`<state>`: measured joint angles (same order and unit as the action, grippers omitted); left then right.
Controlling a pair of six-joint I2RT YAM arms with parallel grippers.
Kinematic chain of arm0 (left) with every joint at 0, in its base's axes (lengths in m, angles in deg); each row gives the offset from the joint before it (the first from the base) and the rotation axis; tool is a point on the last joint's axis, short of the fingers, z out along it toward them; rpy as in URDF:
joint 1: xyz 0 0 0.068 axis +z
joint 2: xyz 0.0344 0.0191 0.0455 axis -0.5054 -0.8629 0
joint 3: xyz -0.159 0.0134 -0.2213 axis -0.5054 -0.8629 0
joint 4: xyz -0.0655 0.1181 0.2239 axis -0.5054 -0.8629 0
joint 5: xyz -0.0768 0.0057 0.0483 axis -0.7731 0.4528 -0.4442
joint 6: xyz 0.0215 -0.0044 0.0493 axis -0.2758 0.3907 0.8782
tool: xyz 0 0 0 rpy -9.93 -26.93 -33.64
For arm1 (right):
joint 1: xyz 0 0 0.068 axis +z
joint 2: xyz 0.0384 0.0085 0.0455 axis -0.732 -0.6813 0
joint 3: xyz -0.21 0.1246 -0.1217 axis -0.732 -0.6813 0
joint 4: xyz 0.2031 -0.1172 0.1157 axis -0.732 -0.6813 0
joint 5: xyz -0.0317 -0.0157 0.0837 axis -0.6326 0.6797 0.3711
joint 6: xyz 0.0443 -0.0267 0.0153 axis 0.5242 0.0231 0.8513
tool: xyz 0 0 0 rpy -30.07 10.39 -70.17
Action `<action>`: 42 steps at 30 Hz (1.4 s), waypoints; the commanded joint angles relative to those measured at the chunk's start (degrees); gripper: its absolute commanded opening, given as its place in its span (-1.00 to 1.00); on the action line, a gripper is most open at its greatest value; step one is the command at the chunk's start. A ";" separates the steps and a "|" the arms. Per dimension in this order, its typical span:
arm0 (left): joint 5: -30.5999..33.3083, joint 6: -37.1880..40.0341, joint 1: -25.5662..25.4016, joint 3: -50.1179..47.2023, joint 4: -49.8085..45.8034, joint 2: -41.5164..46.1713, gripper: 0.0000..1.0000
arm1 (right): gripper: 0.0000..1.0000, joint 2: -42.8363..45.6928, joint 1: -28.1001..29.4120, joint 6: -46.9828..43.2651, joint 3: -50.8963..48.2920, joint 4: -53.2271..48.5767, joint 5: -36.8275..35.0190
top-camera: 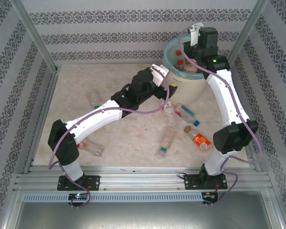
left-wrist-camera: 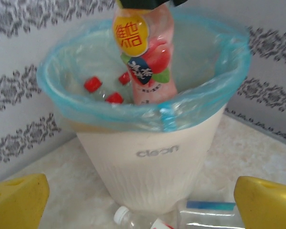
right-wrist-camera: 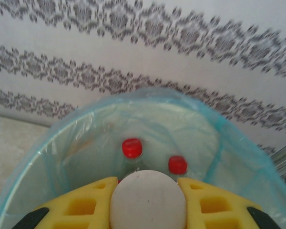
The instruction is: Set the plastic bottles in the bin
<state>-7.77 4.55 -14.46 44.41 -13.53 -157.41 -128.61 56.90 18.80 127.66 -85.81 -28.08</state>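
Drop step: the right gripper (right-wrist-camera: 148, 206) clamps the pink bottle (left-wrist-camera: 146, 62) above the bin (left-wrist-camera: 150, 164) (left gripper (left-wrist-camera: 141, 202) gapes, empty), so letting go probably comes next.

Right fingers (right-wrist-camera: 81, 207) over the bin (right-wrist-camera: 52, 152), clamped on a bottle (right-wrist-camera: 148, 202).

At 6 o'clock the two yellow fingers press on either side of the bottle's pale, rounded end, which faces the camera. Beyond it the bin's turquoise-lined rim curves from 8 round to 4 o'clock. Inside, near centre, two red-capped bottles (right-wrist-camera: 132, 148) (right-wrist-camera: 177, 165) stand side by side. Patterned wallpaper (right-wrist-camera: 133, 57) spans 12 o'clock, and a strip of pale bench (right-wrist-camera: 14, 143) lies at 9 o'clock.
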 commanded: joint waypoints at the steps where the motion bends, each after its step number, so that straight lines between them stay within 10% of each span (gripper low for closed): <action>1: -1.44 -3.75 1.76 2.02 -2.02 -1.85 1.00 | -1.00 -2.69 -0.96 1.30 3.66 -6.91 3.86; 19: -2.09 -11.43 8.85 0.78 5.98 -7.06 0.99 | -0.89 -16.63 -4.06 2.10 7.80 -11.20 9.85; 32: -1.89 -10.75 9.75 0.84 8.72 -8.54 0.99 | -0.06 -12.61 -4.32 2.40 7.21 -6.87 10.55; 42: -1.88 -10.87 10.14 0.49 11.74 -9.63 1.00 | -0.24 -11.33 -4.56 2.79 3.89 -3.48 13.10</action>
<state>-9.69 -5.68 -5.24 45.26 -5.11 -165.63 -140.26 52.79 20.75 132.60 -90.10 -16.54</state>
